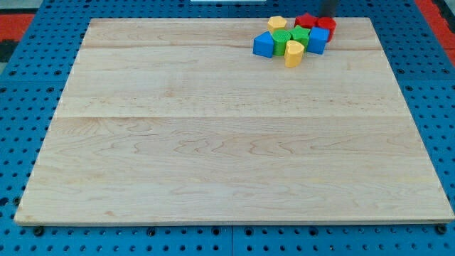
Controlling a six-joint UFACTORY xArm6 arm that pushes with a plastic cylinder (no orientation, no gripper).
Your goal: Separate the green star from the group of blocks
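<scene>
Touching red block — my tip

The light wooden board lies on a blue perforated table and fills most of the view. All blocks sit in one tight cluster near the board's top edge, right of centre. The blue block is at the cluster's left end; the green block touches it on the right, and the green star lies just beyond that. The yellow block sits nearest the view's bottom, and another yellow block lies toward the top left. A second blue block is at the right, with a red block and a second red block behind it. My tip stands at the view's top, just above the red blocks.
</scene>
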